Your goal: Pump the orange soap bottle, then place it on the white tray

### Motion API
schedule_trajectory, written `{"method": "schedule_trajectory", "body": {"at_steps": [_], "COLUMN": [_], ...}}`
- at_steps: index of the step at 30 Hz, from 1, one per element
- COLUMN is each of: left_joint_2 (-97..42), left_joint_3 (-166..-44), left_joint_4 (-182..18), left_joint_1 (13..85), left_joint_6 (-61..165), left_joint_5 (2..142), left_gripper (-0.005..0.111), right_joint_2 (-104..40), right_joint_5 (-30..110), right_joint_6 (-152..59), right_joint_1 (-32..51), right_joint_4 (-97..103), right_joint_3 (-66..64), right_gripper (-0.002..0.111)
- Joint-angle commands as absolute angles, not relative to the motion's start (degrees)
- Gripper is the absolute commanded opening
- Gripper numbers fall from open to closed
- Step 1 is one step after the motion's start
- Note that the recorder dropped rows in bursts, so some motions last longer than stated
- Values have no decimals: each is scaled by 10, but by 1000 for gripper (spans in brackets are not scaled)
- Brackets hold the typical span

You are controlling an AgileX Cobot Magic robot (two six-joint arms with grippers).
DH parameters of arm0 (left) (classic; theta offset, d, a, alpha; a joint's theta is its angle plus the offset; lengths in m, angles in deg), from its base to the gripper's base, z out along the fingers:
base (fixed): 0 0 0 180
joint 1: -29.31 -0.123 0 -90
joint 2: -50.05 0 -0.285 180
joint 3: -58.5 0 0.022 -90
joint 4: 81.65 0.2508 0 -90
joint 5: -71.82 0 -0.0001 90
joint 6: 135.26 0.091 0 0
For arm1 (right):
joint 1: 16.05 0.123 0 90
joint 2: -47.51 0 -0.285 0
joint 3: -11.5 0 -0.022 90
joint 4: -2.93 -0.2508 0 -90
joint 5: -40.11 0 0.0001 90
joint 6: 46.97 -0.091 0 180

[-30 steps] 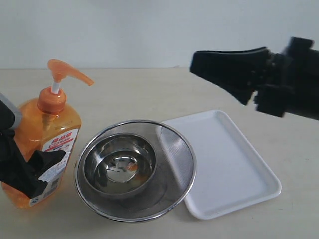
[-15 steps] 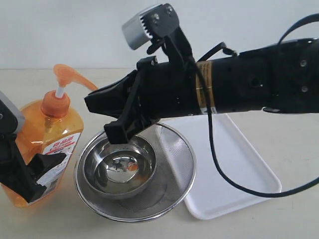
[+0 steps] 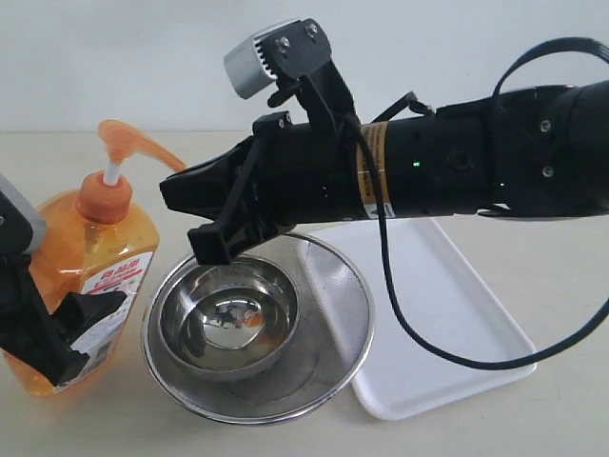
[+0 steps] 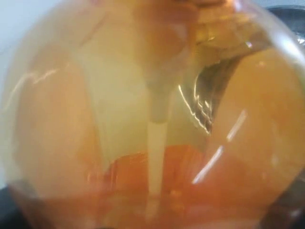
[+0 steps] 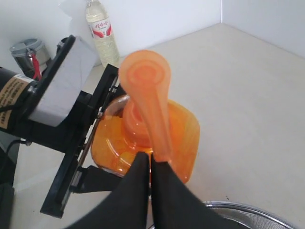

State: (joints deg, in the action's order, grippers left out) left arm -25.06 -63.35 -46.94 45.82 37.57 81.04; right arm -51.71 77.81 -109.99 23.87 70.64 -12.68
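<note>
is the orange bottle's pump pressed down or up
Up: on the orange soap bottle the white stem shows bare below the nozzle.

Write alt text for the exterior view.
The right gripper, shut, reaches in from the right toward the pump nozzle of the orange soap bottle, which the left gripper grips at lower left. A steel bowl sits inside a mesh strainer at centre, with the white tray to its right.
</note>
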Motion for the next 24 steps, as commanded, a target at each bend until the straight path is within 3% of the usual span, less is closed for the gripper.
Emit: {"method": "schedule_trajectory", "body": {"at_steps": [1, 19, 24], "left_joint_2": [-249, -249, -249], "left_joint_3": [-637, -637, -637], "left_joint_4": [-464, -464, -464], "left_joint_1": [460, 460, 460], "left_joint_6": [379, 384, 384], "left_joint_5": [838, 838, 838], "left_gripper": [5, 5, 5], "right_joint_2": [-517, -508, -460], "right_joint_5": [750, 688, 635], "right_joint_6": [-1089, -1131, -1049], "right_joint_1": [239, 239, 239], "right_joint_4": [684, 718, 648], "right_joint_3": [-114, -104, -101], "right_gripper": [0, 0, 0]}}
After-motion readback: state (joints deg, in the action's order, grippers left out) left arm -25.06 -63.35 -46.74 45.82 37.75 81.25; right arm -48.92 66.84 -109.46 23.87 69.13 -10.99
